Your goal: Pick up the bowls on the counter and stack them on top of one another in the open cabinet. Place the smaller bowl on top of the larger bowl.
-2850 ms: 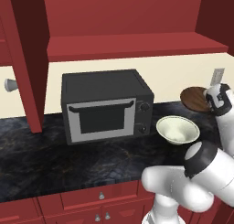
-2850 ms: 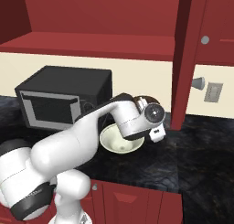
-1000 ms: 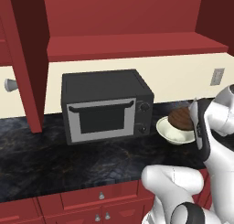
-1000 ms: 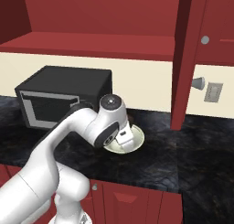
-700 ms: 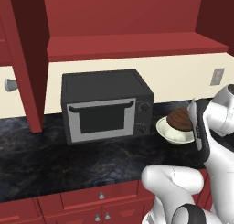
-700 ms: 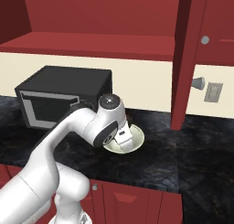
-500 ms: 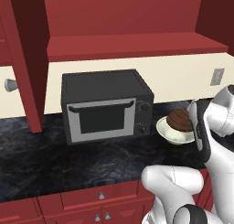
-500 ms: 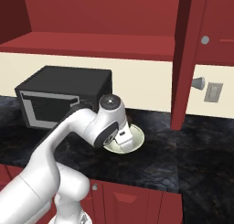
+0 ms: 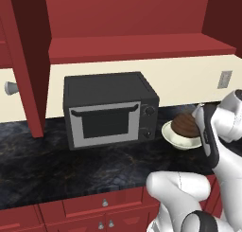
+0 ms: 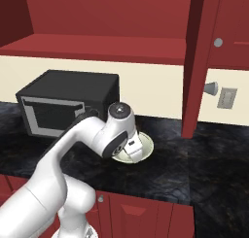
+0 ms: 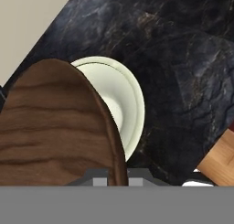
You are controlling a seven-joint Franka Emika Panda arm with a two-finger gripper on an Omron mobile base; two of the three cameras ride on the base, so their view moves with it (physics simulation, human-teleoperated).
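Left base view: the brown bowl (image 9: 185, 126) sat in or just over the cream bowl (image 9: 180, 139) at the right centre of the frame, on the black counter (image 9: 56, 165) just right of the microwave (image 9: 110, 109). The gripper (image 9: 202, 113) stood at the brown bowl's right edge. The open cabinet's red shelf (image 9: 137, 46) ran across the upper part of the frame, well above both bowls.

Right base view: the arm's wrist covered most of the cream bowl (image 10: 141, 148) at mid-frame; only its pale rim showed, resting on the counter (image 10: 209, 164).

Hand view: the brown bowl (image 11: 55, 127) occupied the lower left, its rim passing between the finger tips and so held by the gripper (image 11: 118, 178). The cream bowl (image 11: 121, 104) lay behind it, overlapped on its left side, on the counter (image 11: 183, 58).
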